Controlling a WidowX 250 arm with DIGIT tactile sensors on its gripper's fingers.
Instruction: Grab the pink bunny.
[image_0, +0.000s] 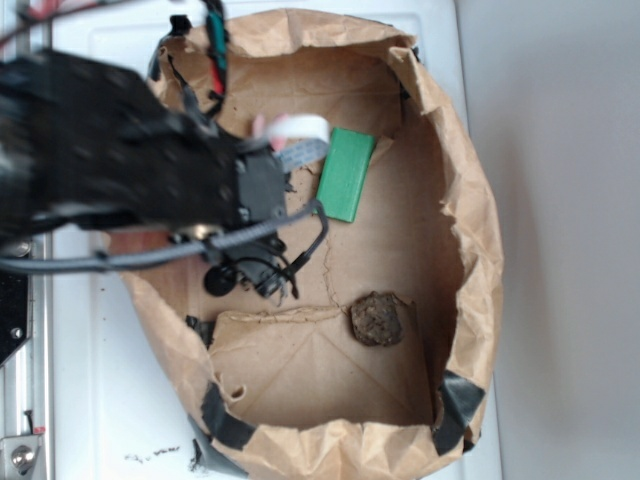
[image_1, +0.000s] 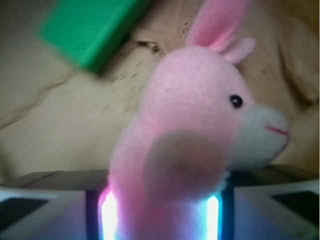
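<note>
Paper bag lying open on the desk, block in the bag near its far edge, rock-like lump nearer the bag's front right, bunny between the end effector fingers, block to the right of bunny

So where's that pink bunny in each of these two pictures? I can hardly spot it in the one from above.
Exterior view: only a pale pink-white sliver of the pink bunny peeks out past the dark arm, upper middle, just left of the green block.
Wrist view: the bunny fills the centre, its body between the gripper's lit fingers, ears up, muzzle right.
Shared landmark: the green block, top left in the wrist view.
</note>
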